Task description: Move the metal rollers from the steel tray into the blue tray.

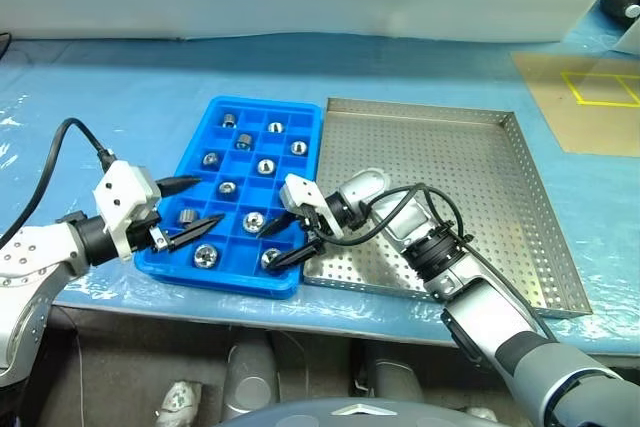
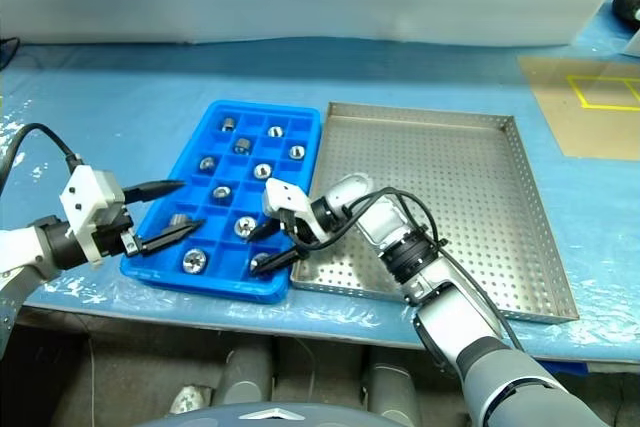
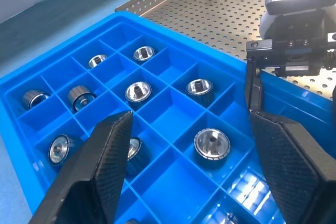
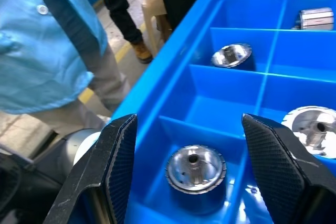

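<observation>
R claw (image 1: 290,240): fingers apart, empty, over near-right corner cell of blue tray (image 1: 300,147); one roller (image 4: 195,169) lies in that cell right below, not gripped.
L claw (image 1: 190,209): released, nothing in it, hovering at tray's near-left side.
Metal rollers (image 1: 265,166): approx. ten seen, all in blue tray cells, one per cell, most upright w/ hole up.
Steel tray (image 1: 520,177): just right of blue tray, edges adjacent; R arm lies across its near-left part.
Counter (image 1: 120,87): blue sheet under both trays.
Far: person (image 4: 47,51) in light-blue top past counter edge, in R wrist view.
</observation>
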Controlling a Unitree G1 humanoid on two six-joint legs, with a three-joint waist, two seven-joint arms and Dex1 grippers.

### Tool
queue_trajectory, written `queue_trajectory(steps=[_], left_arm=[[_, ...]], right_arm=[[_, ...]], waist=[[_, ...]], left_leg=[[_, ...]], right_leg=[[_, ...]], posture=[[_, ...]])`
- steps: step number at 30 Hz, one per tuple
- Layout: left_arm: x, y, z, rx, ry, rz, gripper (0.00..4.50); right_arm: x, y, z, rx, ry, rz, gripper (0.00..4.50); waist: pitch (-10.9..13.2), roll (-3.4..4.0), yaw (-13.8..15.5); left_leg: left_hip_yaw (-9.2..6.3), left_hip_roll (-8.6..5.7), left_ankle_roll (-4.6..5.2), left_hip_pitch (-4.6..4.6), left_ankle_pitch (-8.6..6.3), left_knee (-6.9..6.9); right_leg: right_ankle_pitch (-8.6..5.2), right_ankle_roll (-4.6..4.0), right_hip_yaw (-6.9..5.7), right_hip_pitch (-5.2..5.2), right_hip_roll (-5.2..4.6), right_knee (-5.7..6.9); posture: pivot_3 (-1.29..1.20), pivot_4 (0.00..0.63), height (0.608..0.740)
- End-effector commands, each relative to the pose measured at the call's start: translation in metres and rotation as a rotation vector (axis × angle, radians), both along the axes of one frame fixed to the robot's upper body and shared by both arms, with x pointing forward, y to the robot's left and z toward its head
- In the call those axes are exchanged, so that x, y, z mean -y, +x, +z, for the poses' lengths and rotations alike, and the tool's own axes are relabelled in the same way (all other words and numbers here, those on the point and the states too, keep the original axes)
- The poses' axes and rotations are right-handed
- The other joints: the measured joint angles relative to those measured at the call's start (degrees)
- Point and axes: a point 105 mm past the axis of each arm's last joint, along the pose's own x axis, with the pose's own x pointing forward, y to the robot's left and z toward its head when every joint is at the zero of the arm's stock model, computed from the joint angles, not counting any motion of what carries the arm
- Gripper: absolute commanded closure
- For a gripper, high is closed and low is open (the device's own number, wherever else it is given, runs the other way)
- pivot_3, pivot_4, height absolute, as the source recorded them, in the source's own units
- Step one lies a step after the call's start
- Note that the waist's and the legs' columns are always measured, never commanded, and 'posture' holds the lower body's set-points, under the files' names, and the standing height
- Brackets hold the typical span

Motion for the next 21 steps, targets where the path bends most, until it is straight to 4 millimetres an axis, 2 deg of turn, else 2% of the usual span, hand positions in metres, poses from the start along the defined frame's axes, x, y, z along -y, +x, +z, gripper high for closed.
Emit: queue_trajectory(steps=[1, 6, 9, 14, 17, 21], left_arm=[[0.004, 0.005, 0.005, 0.03, 0.018, -0.044, 0.76], [0.016, 0.019, 0.004, 0.036, 0.011, -0.12, 0.76], [0.029, 0.03, 0.003, 0.037, -0.001, -0.192, 0.76], [0.064, 0.044, 0.0, 0.025, -0.026, -0.372, 0.76], [0.079, 0.05, -0.003, 0.017, -0.029, -0.451, 0.76], [0.1, 0.059, -0.008, 0.004, -0.041, -0.542, 0.76]], right_arm=[[0.007, 0.008, 0.013, 0.045, 0.047, -0.046, 1.26], [0.027, 0.025, 0.027, 0.089, 0.091, -0.165, 1.26], [0.046, 0.038, 0.037, 0.106, 0.117, -0.287, 1.26], [0.097, 0.064, 0.044, 0.164, 0.146, -0.6, 1.26], [0.122, 0.069, 0.044, 0.18, 0.16, -0.751, 1.26], [0.152, 0.064, 0.042, 0.2, 0.175, -0.927, 1.26]], waist=[[0.0, 0.0, 0.0], [0.0, -0.01, -0.2], [0.0, -0.01, -0.7], [0.0, -0.02, -1.9], [0.0, -0.03, -3.6], [0.0, -0.02, -5.4]], left_leg=[[0.0, 0.0, 0.0, -0.01, 0.0, 0.01], [0.0, -0.01, -0.01, -0.01, 0.01, 0.11], [0.01, -0.02, -0.03, 0.02, 0.03, 0.23], [0.02, -0.04, -0.08, 0.01, 0.05, 0.65], [0.06, -0.06, -0.11, 0.04, 0.08, 0.81], [0.06, -0.04, -0.2, 0.07, 0.13, 0.8]], right_leg=[[0.0, 0.0, -0.01, 0.0, 0.0, 0.0], [0.0, 0.0, 0.02, 0.02, 0.0, 0.08], [0.01, 0.0, 0.08, 0.02, 0.01, 0.22], [0.01, 0.0, 0.23, 0.02, 0.01, 0.52], [0.01, 0.01, 0.33, 0.03, 0.02, 0.62], [0.01, 0.01, 0.35, 0.02, 0.05, 0.69]], posture=[[0.2, 0.15, 0.74], [0.1, 0.15, 0.74], [0.02, 0.15, 0.74], [-0.11, 0.15, 0.74], [-0.19, 0.15, 0.74], [-0.29, 0.15, 0.74]])
